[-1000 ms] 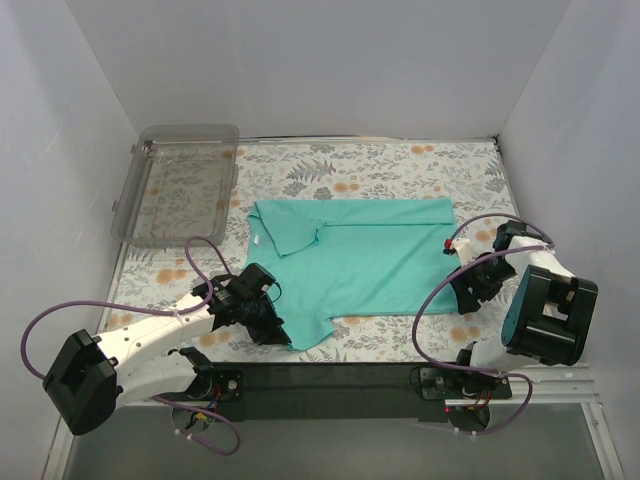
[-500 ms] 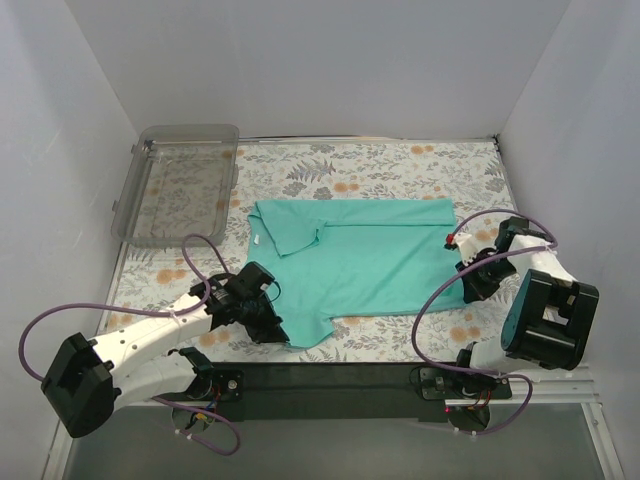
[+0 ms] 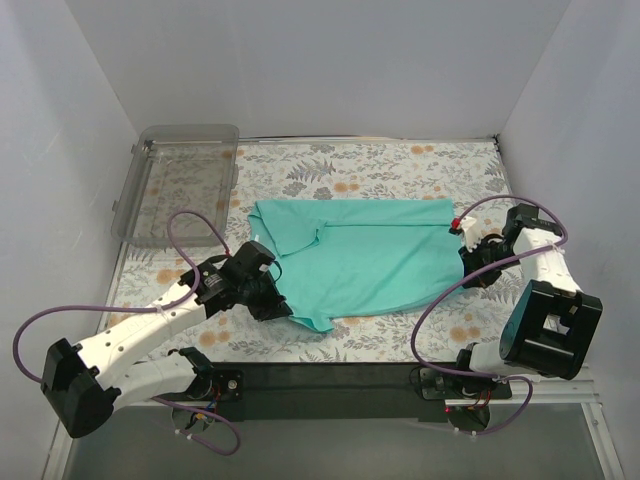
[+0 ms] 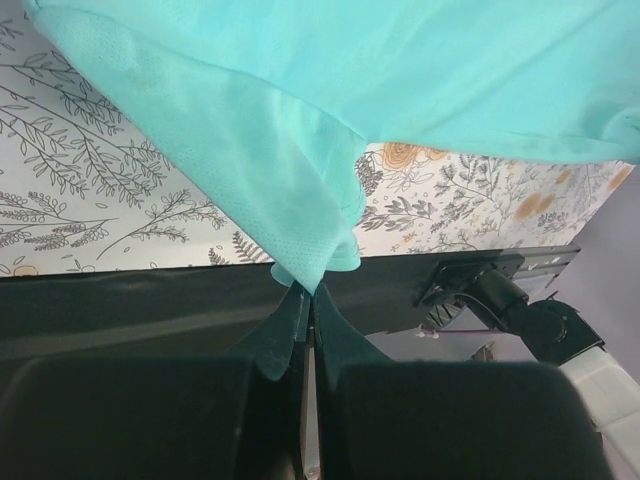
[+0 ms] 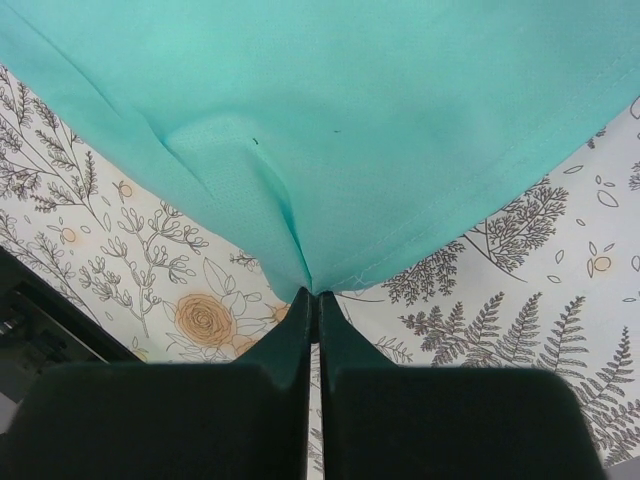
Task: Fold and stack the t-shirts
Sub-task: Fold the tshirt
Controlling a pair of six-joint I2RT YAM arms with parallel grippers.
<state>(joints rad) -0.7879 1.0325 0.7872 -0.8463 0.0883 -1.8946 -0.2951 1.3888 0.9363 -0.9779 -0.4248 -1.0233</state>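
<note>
A teal t-shirt (image 3: 360, 255) lies spread across the floral table, partly folded, collar at its left. My left gripper (image 3: 276, 306) is shut on the shirt's near left corner, and the cloth (image 4: 300, 200) hangs down from the pinched tip of that gripper (image 4: 310, 292). My right gripper (image 3: 468, 270) is shut on the shirt's near right corner; in the right wrist view the hemmed corner (image 5: 380, 150) is drawn into the closed jaws of this gripper (image 5: 314, 294). Both held corners are lifted a little off the table.
A clear plastic bin (image 3: 180, 180) stands at the back left. White walls close in the table on three sides. A black rail (image 3: 330, 380) with the arm bases runs along the near edge. Purple cables loop near both arms.
My right gripper has closed on the shirt's near right corner and moved back and up with it. My left gripper has carried its corner back toward the shirt's middle.
</note>
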